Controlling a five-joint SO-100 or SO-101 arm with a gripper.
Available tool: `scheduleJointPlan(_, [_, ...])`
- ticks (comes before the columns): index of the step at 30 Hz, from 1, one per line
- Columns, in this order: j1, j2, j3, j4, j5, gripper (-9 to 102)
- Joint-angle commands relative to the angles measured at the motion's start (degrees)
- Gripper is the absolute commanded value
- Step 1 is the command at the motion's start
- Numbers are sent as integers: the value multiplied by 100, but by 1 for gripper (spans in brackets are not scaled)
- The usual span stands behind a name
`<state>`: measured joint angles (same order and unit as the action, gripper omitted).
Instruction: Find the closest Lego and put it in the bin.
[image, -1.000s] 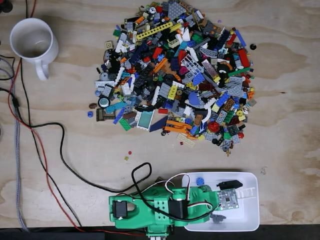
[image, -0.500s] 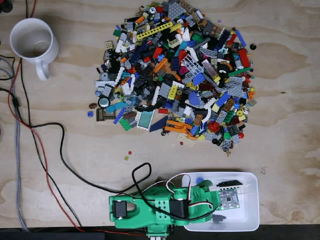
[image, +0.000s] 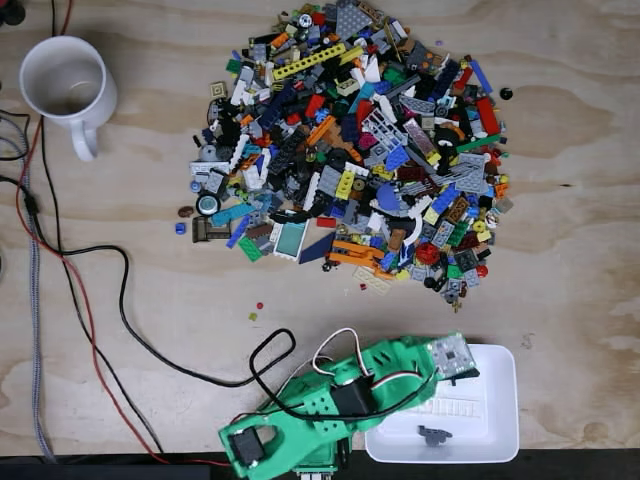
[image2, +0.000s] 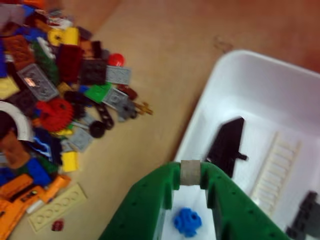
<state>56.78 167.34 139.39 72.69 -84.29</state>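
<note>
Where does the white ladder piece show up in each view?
Fixed view: the white ladder piece lies inside the bin, lower right of the picture, just right of the green arm.
Wrist view: it lies at the right, on the bin floor beside a black piece.
Shared landmark: the white bin.

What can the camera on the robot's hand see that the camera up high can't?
Wrist view alone: a small blue knobbly Lego piece lying in the bin.

Fixed view alone: the white ceramic mug, the black and red cables, and the whole green arm.

Both: the white plastic bin with its pale ladder piece, and the colourful Lego pile.
</note>
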Motion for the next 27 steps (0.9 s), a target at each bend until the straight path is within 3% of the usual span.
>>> scheduleJointPlan(1, [-2944,-325,-299,-598,149,0])
scheduleJointPlan(6, [-5572,26,1239,-1775,299,0])
scheduleJointPlan(10, [-6627,606,2338,-2303,650,0])
scheduleJointPlan(14, [-6908,2382,4087,-2663,396,0])
scheduleJointPlan(16, [-7093,2575,4087,-2206,668,0])
scheduleJointPlan(27, [-6812,2593,4087,-2021,659,0])
